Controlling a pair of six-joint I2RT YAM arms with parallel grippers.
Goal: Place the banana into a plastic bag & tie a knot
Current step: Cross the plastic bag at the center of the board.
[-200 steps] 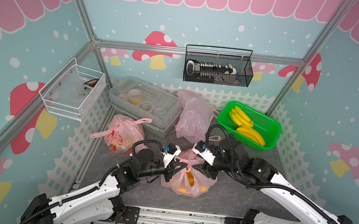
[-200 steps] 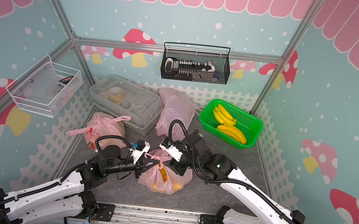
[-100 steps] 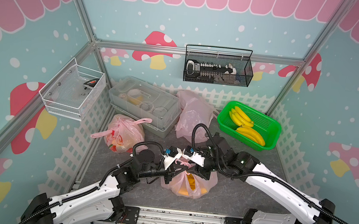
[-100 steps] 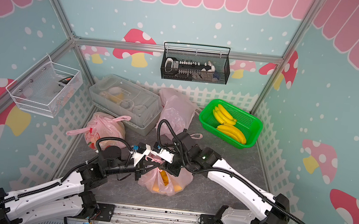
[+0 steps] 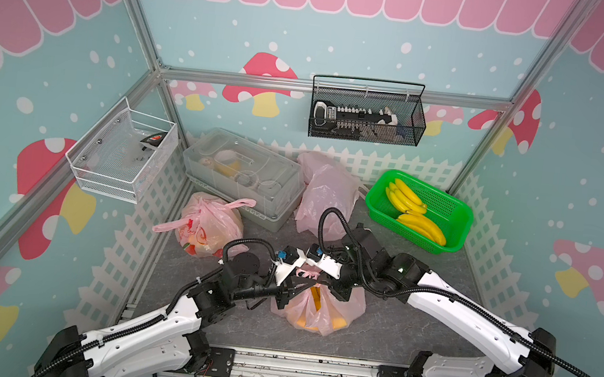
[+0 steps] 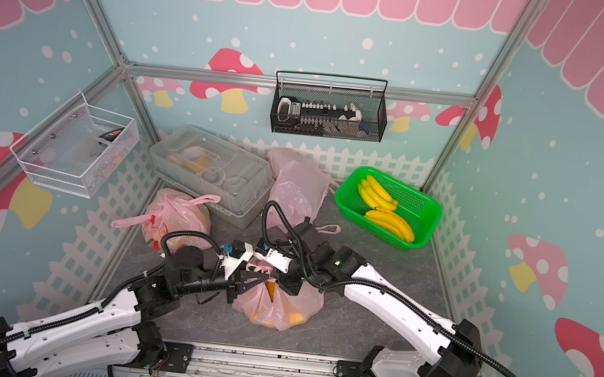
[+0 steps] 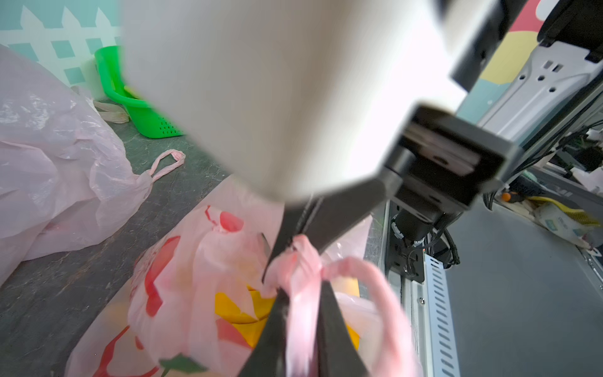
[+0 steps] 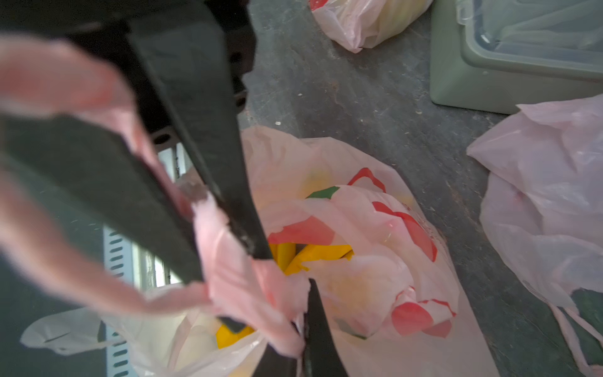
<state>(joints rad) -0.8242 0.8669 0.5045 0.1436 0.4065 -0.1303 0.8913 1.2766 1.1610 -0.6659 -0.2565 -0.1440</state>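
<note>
With the banana inside the pink bag at the front of the table, the right gripper (pinched tight on the twisted handles) should pull smoothly against the left gripper, clamped narrowly on them too, to cinch the knot.

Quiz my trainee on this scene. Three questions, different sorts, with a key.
1. True or false: the green basket holds bananas.
2. The right gripper is shut on: A) a bag handle, B) a banana, C) a clear box.
3. What colour shows through the pink bag it grips?
Key: 1 true; 2 A; 3 yellow.
</note>
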